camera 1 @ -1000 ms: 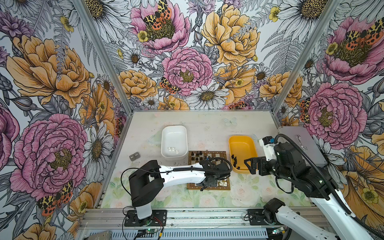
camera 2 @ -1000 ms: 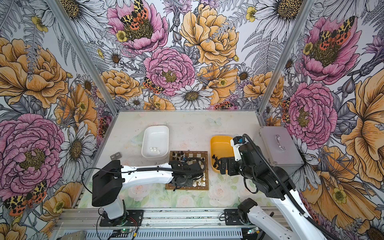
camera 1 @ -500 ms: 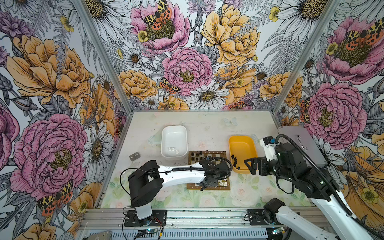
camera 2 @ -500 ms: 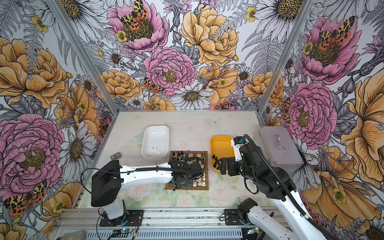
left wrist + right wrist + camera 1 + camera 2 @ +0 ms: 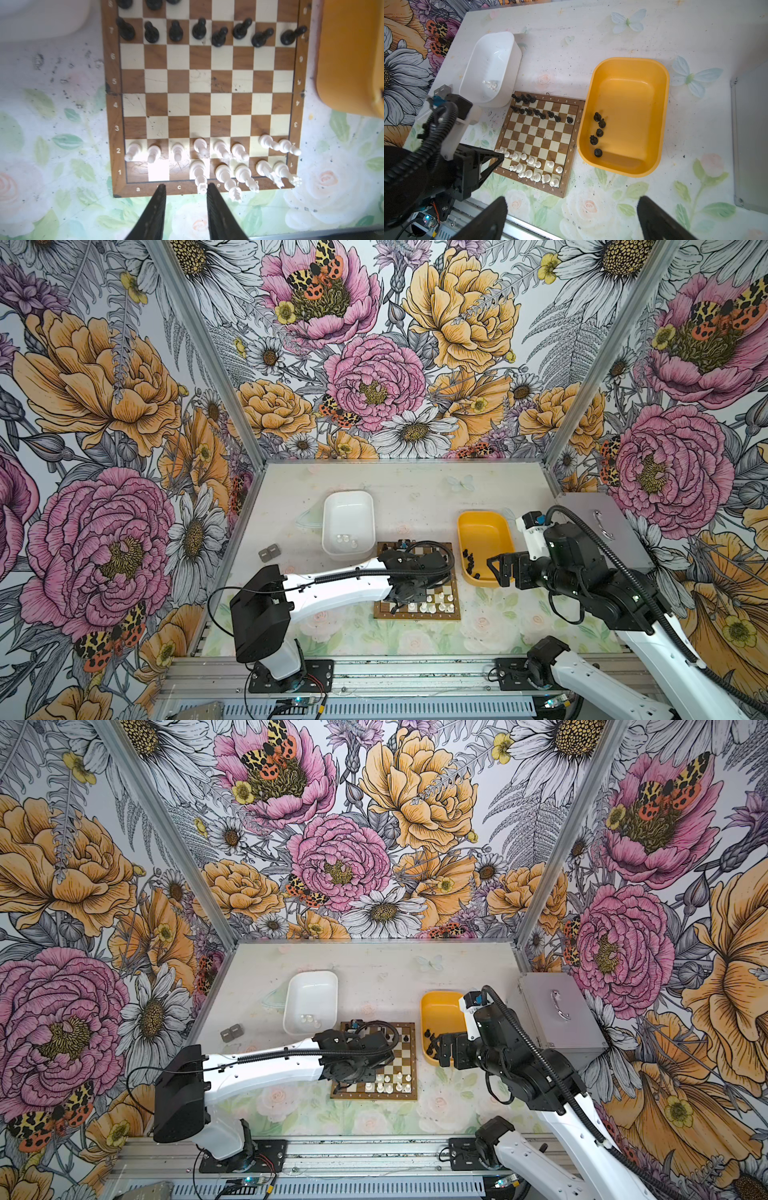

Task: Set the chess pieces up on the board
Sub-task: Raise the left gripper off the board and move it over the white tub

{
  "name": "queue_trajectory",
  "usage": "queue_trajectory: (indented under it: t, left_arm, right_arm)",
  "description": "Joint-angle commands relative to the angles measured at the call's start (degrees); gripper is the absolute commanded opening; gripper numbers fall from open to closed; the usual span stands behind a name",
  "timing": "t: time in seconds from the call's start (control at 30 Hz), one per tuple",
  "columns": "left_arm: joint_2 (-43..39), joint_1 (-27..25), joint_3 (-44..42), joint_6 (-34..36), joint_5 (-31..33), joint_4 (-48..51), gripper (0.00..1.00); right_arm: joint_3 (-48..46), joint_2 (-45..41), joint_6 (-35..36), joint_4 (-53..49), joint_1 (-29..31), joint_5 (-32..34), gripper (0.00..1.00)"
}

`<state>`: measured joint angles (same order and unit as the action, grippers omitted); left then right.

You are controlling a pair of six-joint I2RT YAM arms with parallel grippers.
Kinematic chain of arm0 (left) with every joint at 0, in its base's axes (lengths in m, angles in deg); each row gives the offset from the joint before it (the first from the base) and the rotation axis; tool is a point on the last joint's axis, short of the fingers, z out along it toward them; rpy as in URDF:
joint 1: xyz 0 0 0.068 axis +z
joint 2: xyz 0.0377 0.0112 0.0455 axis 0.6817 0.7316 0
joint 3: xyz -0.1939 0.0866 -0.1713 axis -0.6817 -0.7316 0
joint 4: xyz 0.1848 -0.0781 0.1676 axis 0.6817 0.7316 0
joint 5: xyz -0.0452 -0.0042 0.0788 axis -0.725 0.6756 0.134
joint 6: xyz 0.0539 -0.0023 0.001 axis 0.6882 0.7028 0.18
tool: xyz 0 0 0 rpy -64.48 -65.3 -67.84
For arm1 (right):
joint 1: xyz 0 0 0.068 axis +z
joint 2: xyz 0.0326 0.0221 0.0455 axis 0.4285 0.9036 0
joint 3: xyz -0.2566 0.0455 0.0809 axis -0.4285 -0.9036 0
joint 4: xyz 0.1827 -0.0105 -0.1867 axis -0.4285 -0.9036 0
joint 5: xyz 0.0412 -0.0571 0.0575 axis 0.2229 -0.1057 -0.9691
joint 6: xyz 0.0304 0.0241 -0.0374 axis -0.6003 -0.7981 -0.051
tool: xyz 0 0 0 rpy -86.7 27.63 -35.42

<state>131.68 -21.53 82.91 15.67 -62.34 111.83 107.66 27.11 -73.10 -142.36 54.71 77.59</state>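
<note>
White marks run along the brown border of the board. In the left wrist view, digits 1 to 7 climb the frame's left side. The letters a, c, e, f and g sit along the lower edge, and the digits repeat inverted at right.

A white plastic tray and a yellow plastic tray sit mid-desk, well apart, the white one to the left. A grey metal box with a lid handle stands at the right edge of the desk, near the yellow tray. Two small grey blocks lie side by side near the left edge. Floral wallpaper covers the three walls around the desk.
</note>
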Motion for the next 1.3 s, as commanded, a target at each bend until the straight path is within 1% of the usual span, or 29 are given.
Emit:
queue_trajectory:
  t: [0.0, 0.1, 0.17, 0.27, 0.43, 0.57, 0.67, 0.7, 0.77, 0.87, 0.97, 1.1, 1.2, 1.23, 1.27]
  left_arm:
    - [-4.3, 4.8, 2.0, 1.9, 2.8, 3.4, 0.35]
    - [-7.2, 11.3, 1.9, 4.5, 2.6, 4.3, 0.35]
    - [-8.6, 17.0, 2.1, 7.2, 1.8, 4.5, 0.36]
    - [-9.3, 24.8, 3.8, 11.3, 0.5, 4.9, 0.41]
    - [-6.4, 34.9, 7.0, 17.7, -2.3, 5.1, 0.42]
    - [-1.5, 40.5, 10.2, 22.2, -4.3, 5.0, 0.42]
    - [2.6, 43.2, 12.9, 25.4, -4.8, 5.0, 0.42]
    - [3.8, 44.1, 13.8, 26.2, -6.8, 5.0, 0.42]
    - [6.4, 45.9, 15.5, 27.7, -7.7, 4.7, 0.42]
    - [9.4, 47.2, 17.3, 29.4, -8.6, 4.2, 0.42]
    - [11.4, 48.4, 17.8, 30.6, -10.2, 2.7, 0.42]
    - [12.5, 49.5, 18.1, 30.5, -12.1, 1.8, 0.42]
    - [12.5, 48.8, 17.8, 30.0, -13.1, 1.2, 0.42]
    - [14.6, 48.2, 17.6, 29.8, -12.9, 1.1, 0.42]
    - [15.0, 47.8, 17.5, 29.7, -12.6, 1.0, 0.42]
  right_arm:
    - [2.8, 3.0, -0.4, 4.4, 0.4, -2.1, 1.0]
    - [4.1, 7.2, -0.6, 8.2, 1.1, -5.1, 1.0]
    - [5.8, 10.9, -0.5, 10.7, 2.4, -5.5, 1.0]
    - [9.6, 17.4, 0.4, 13.7, 4.3, -5.3, 1.0]
    - [16.4, 28.3, 1.8, 17.2, 6.2, -5.7, 1.0]
    - [22.3, 37.7, 2.2, 18.9, 6.9, -6.2, 1.0]
    - [26.7, 43.7, 2.1, 19.9, 7.4, -6.6, 1.0]
    - [28.2, 45.4, 2.1, 20.0, 7.4, -6.6, 1.0]
    - [31.3, 49.0, 2.0, 19.9, 7.6, -6.7, 1.0]
    - [35.2, 52.8, 1.8, 20.0, 7.6, -6.4, 1.0]
    - [37.4, 55.4, 1.9, 20.0, 7.8, -5.5, 1.0]
    - [38.3, 56.8, 1.6, 20.1, 7.9, -4.9, 1.0]
    - [38.4, 57.2, 1.9, 20.1, 7.9, -4.6, 1.0]
    - [38.4, 57.3, 2.1, 20.1, 7.9, -4.4, 1.0]
    - [38.5, 57.3, 2.1, 20.1, 7.9, -4.3, 1.0]
